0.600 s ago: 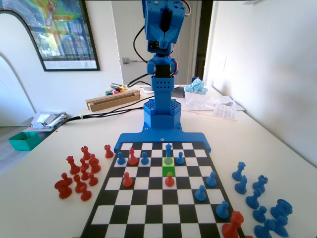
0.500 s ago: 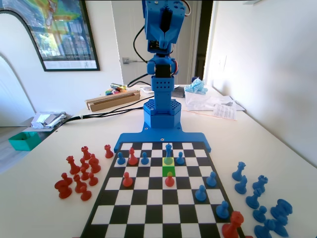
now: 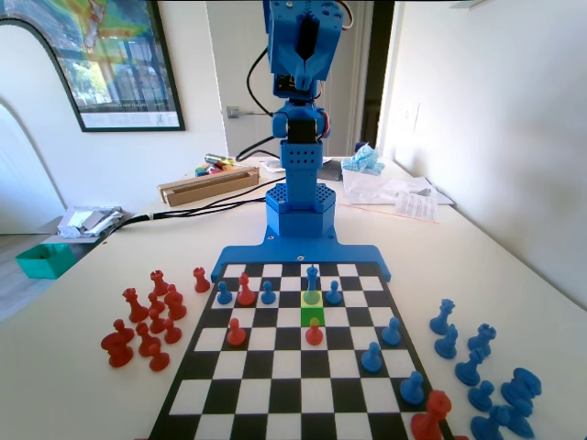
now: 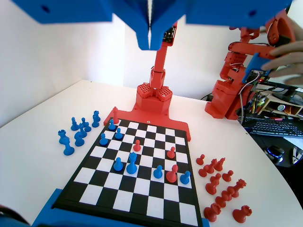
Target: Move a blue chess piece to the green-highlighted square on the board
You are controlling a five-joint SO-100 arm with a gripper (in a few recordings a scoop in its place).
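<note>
Hanging high over board — gripper jaws together, empty.

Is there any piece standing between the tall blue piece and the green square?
Nothing visible: the green-highlighted square lies bare right beside the blue chess piece. A red pawn stands just beyond it.

We see white walls around a white tabletop. A black-framed colourful poster hangs at the fixed view's left, beside a white door with a metal handle. Daylight is bright throughout.
</note>
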